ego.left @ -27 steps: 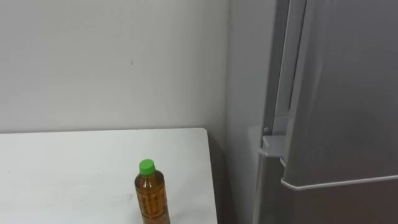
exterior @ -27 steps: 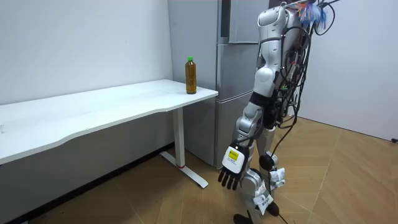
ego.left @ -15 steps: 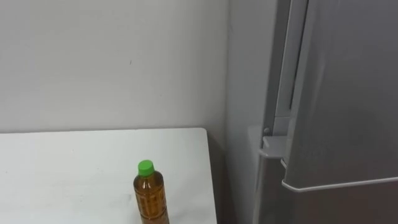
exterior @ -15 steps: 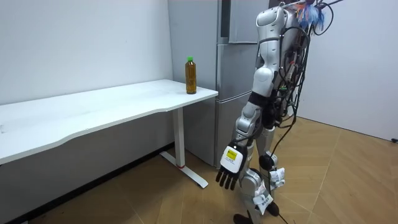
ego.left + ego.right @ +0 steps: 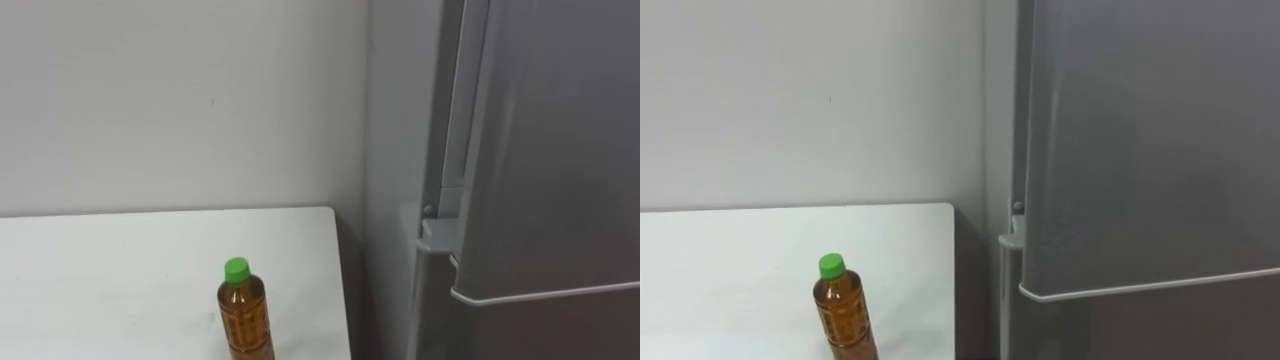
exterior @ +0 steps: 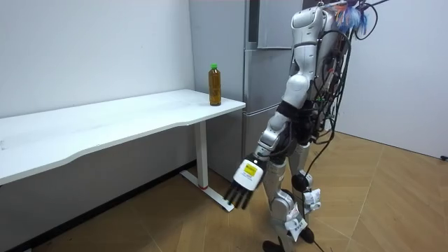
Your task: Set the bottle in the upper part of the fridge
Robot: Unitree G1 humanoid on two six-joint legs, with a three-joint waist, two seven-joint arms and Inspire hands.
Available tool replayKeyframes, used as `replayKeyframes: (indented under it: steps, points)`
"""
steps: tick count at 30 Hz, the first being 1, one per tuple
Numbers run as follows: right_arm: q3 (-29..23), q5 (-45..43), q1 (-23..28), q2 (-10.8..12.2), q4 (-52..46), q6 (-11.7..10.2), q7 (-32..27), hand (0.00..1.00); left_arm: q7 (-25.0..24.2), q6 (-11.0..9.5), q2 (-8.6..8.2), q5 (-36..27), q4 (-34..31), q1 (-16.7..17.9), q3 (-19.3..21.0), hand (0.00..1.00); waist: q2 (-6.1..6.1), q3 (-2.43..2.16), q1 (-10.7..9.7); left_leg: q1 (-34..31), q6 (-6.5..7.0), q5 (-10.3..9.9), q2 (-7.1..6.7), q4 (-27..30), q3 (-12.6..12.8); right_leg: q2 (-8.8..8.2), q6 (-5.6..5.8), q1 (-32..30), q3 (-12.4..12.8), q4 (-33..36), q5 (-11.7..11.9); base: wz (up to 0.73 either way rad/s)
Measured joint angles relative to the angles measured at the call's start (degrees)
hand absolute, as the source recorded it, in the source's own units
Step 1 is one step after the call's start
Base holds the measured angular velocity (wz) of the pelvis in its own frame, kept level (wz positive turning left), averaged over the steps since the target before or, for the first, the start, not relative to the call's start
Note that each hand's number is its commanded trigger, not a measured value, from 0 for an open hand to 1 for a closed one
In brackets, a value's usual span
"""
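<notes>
While my left hand (image 6: 243,178) hangs low, fingers straight and empty, the bottle (image 5: 245,315) stands upright on the table (image 5: 120,270) corner, above and ahead of it.

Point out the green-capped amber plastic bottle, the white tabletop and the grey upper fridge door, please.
Green-capped amber plastic bottle (image 5: 245,318), left eye view, on its body.
White tabletop (image 5: 110,270), left eye view, bare surface.
Grey upper fridge door (image 5: 560,150), left eye view, door face.
</notes>
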Motion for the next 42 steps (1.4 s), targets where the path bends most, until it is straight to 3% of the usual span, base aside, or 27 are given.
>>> replayKeyframes:
  steps: [4,6,9,11,17,20,22,28,33,42]
  points:
    - [-1.3,-1.1,0.2,-0.6,-0.6,-0.2,0.1,0.0,2.2,-2.2,0.23,-7.9,-6.6,0.3,1.8,0.0,0.87,0.05,-0.1,0.5,0.0,0.0,-0.03,-0.4,0.0,-0.05,0.0,0.1,0.0,0.8,0.0,0.0]
    - [-2.2,-2.2,0.3,-0.6,-0.6,-0.5,0.1,0.0,3.0,-2.6,0.23,-10.3,-10.6,0.3,2.1,0.0,0.96,0.04,-0.1,0.4,0.0,0.0,-0.07,-0.4,-0.2,-0.04,0.0,0.2,-0.3,0.8,0.0,0.06]
    - [-2.7,-4.3,0.7,-0.6,-1.9,-0.9,0.0,0.0,4.9,-4.6,0.53,-13.2,-17.5,0.4,2.0,0.0,1.06,0.01,0.0,0.3,0.0,0.0,-0.06,-0.4,-0.3,-0.05,0.0,0.3,-0.4,0.8,0.0,0.02]
    - [-2.6,-4.0,1.3,-0.6,-2.5,-1.5,0.0,0.0,6.1,-5.9,0.96,-13.2,-19.6,0.0,2.0,0.0,1.28,-0.03,0.0,0.3,0.0,0.0,-0.05,-0.4,-0.3,0.0,0.0,0.3,-0.3,0.8,0.0,0.0]
    - [-2.9,-3.6,1.9,-0.3,-2.6,-1.9,-0.5,0.0,9.7,-6.7,1.04,-14.0,-34.6,-0.2,2.9,0.0,2.01,-0.32,0.1,0.6,0.0,0.0,-0.03,-0.7,0.0,0.3,0.0,0.3,0.0,0.8,0.0,-0.03]
    - [-3.5,-3.6,2.3,-0.2,-2.6,-1.9,-0.4,0.0,11.1,-7.0,1.03,-14.0,-44.7,-0.2,4.0,0.0,1.47,-0.07,-0.1,0.6,-0.01,0.0,0.01,-0.9,0.1,0.41,0.0,0.2,0.2,0.7,0.0,-0.02]
    - [-3.6,-3.5,2.4,-0.1,-2.6,-2.0,-0.4,0.0,12.0,-8.5,1.04,-12.3,-51.4,-0.4,4.2,0.0,0.99,-0.12,0.0,0.5,0.0,0.0,-0.06,-0.9,0.1,0.36,0.03,0.1,0.2,0.7,0.0,0.0]
    - [-3.6,-3.7,2.6,0.1,-2.7,-2.5,-0.8,0.0,13.0,-8.7,1.05,-11.4,-63.8,-1.0,4.3,0.0,0.83,0.18,-0.2,0.5,-0.01,0.0,-0.08,-0.8,0.1,0.39,0.04,0.0,0.3,0.5,0.0,0.0]
    - [-3.6,-3.3,2.6,0.5,-2.8,-2.5,-1.8,0.0,12.9,-8.7,1.04,-11.4,-70.2,-2.7,4.2,0.0,0.55,0.54,-0.4,0.5,-0.01,0.0,-0.08,0.0,-0.1,0.34,0.04,0.4,0.3,0.5,0.0,0.01]
    - [-3.4,-2.8,2.2,1.0,-2.7,-2.7,-1.0,0.0,8.6,-8.7,1.02,-12.1,-77.8,-7.1,2.6,0.0,0.42,0.4,-2.5,0.4,0.0,0.0,-0.09,0.1,-0.2,0.27,0.02,0.3,0.3,0.7,0.0,0.01]
